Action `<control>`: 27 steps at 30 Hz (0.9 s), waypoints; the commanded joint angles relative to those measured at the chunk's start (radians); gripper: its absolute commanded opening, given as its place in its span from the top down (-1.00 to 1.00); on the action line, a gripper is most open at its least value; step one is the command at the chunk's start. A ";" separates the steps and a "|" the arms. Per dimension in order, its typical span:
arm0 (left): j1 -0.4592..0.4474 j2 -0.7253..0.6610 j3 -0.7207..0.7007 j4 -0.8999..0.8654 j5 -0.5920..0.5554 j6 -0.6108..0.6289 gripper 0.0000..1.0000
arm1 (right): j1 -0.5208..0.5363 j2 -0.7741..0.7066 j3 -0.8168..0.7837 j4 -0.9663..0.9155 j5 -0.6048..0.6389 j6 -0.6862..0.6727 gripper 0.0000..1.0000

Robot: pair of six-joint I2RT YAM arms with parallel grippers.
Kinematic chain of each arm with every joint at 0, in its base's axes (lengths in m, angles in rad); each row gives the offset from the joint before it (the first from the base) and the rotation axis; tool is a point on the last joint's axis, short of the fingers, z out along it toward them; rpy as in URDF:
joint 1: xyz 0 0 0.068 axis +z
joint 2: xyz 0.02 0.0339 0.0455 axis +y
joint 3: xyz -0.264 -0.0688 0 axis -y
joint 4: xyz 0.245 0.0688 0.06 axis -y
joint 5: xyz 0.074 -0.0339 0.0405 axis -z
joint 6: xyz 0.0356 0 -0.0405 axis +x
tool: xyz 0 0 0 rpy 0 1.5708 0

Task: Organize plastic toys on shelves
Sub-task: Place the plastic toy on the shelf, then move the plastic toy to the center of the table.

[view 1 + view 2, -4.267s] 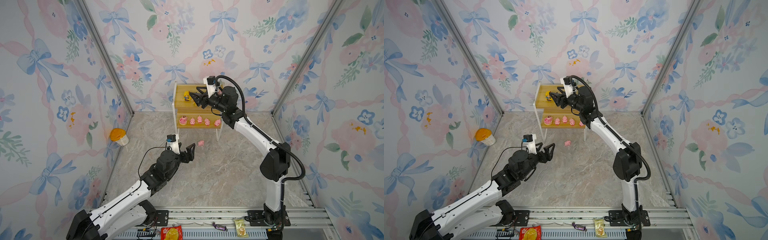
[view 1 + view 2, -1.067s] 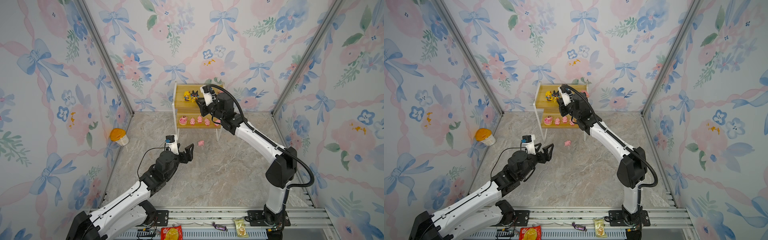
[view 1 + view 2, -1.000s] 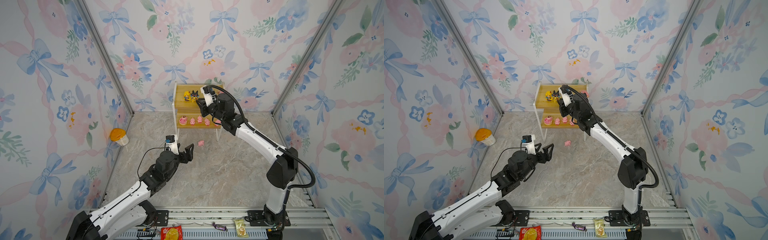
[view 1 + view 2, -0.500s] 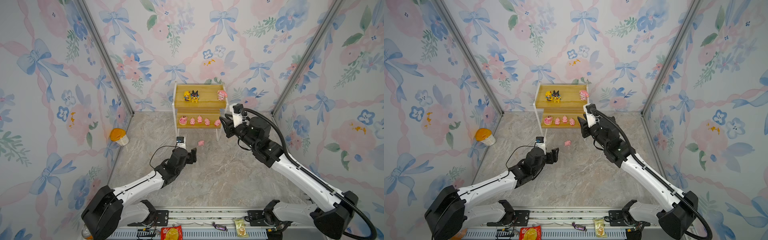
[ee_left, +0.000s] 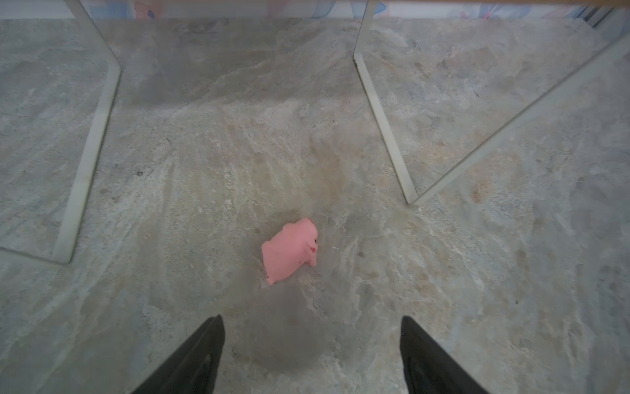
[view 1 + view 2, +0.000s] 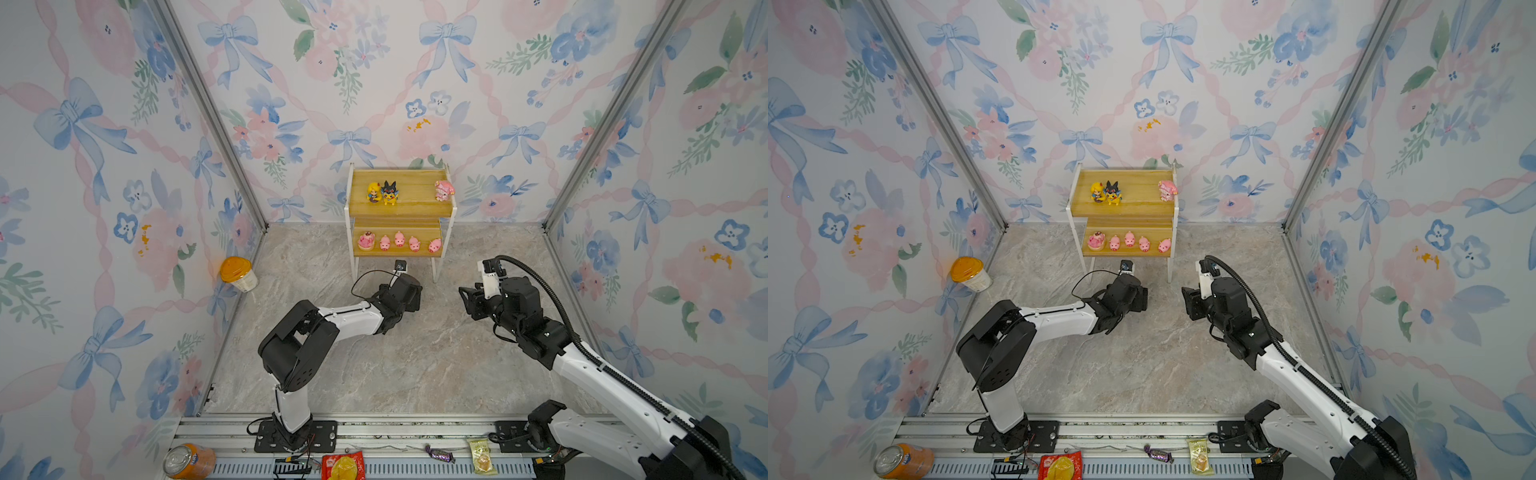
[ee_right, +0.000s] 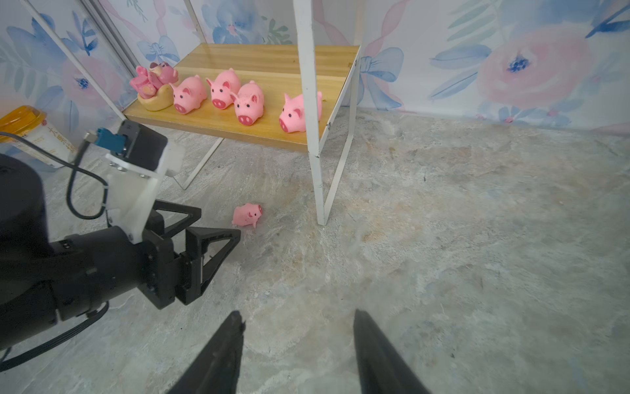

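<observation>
Rack (image 6: 415,199) sits upper centre in both top views, against the back wall (image 6: 374,83). Count on it: top board has 3 figs. These are a yellow-haired doll (image 6: 373,192), a black-and-yellow critter (image 6: 390,193) touching it, and a pink figure (image 6: 444,190) off at the right end. Lower board has 5: 1 pig on a round base (image 6: 366,240) at the left end, then 4 small pigs (image 6: 399,239) in a loose row. 1 more, the loose pig (image 5: 289,250), is on the floor (image 5: 477,273) in front of the rack, near a front leg, not touching it. So 9 toys, 8 shelved.

My left gripper (image 5: 312,319) is low at frame centre, just below the rack in the top views, and hides the loose pig there. Its fingers are wide apart w/ nothing between them, pig just ahead of the tips. Right gripper (image 7: 299,313) is right of centre, apart from the rack — fingers apart too, holding nothing.

Other stuff: 1 orange-lidded cup (image 6: 237,274) mid-left, 1 orange can (image 6: 189,461) lower left, 2 snack packets (image 6: 343,465) and 1 wrapped candy (image 6: 438,453) along the bottom edge.
</observation>
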 commanded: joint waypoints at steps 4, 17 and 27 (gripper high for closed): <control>0.025 0.089 0.073 -0.036 -0.006 0.034 -0.66 | -0.013 -0.013 -0.047 0.086 -0.048 0.033 -0.12; 0.044 0.217 0.178 -0.036 -0.009 -0.015 -0.64 | -0.016 -0.006 -0.068 0.130 -0.075 0.021 -0.21; 0.071 0.283 0.225 -0.036 0.012 -0.019 -0.46 | -0.018 -0.008 -0.078 0.150 -0.099 0.015 -0.21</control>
